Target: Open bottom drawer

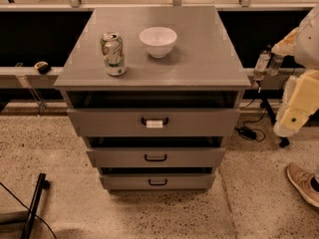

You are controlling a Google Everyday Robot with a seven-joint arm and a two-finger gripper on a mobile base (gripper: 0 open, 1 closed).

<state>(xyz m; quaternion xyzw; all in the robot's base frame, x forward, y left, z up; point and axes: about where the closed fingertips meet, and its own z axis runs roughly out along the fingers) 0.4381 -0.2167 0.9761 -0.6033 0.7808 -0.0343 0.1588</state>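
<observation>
The grey cabinet (pixel 154 73) stands in the middle of the view with three drawers. The bottom drawer (pixel 124 182) is the lowest and narrowest-looking front, flat grey with a small plain black bow handle (pixel 158 182). A thin dark gap shows above its front; its inside is hidden. The middle drawer (pixel 119 158) has a similar handle, and the top drawer (pixel 109 122) has a white tag on its handle. My gripper (pixel 265 63) is off the cabinet's right side, higher than the cabinet top, far from the bottom drawer and touching nothing.
A green and white can (pixel 113 53) and a white bowl (pixel 158 41) stand on the cabinet top. My pale arm (pixel 299 103) fills the right edge. A person's shoe (pixel 302 182) is at lower right, cables (pixel 249 132) lie beside the cabinet, and a black bar (pixel 34 203) lies at lower left.
</observation>
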